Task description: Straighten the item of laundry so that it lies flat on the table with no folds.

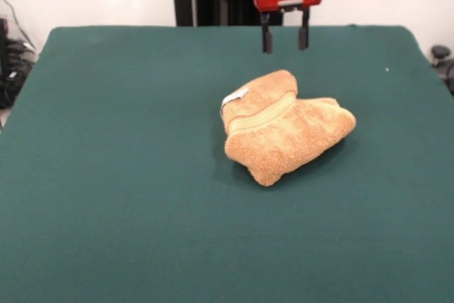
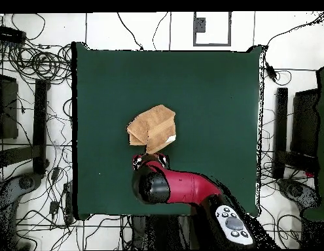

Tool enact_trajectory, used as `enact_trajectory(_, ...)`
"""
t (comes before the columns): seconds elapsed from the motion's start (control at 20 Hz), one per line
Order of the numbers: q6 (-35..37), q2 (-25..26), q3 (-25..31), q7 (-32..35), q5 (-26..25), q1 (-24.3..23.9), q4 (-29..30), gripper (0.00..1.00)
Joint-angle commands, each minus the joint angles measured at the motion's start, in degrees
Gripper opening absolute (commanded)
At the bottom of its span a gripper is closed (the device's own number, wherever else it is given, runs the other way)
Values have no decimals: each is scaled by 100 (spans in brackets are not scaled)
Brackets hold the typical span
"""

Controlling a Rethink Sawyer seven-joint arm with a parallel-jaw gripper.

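Observation:
The orange-tan terry towel [image 1: 284,127] lies bunched and folded over itself near the middle of the dark green table [image 1: 113,175]. A woven band runs across its top fold and a small white label [image 1: 235,96] sticks out at its left end. My gripper [image 1: 284,44] hangs above the table just behind the towel, its two black fingers [image 1: 267,37] apart and empty. In the overhead view the towel [image 2: 152,125] sits just above the red arm's head, and the gripper [image 2: 150,159] is at the towel's lower edge.
The red arm [image 2: 184,184] reaches in from the table's bottom edge in the overhead view. Cables and stands [image 2: 33,98] crowd the floor around the table. Bare green cloth [image 2: 216,91] surrounds the towel on all sides.

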Motion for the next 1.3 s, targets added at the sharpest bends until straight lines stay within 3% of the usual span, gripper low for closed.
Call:
enact_trajectory(0.05, -243, 636, 325, 1166, 225, -113, 112, 100)
enact_trajectory(0.8, -1358, 1429, 676, 1244, -38, -547, 80, 100)
enact_trajectory(1.3, -2207, 1478, 1402, 1498, -288, -1012, 298, 100)
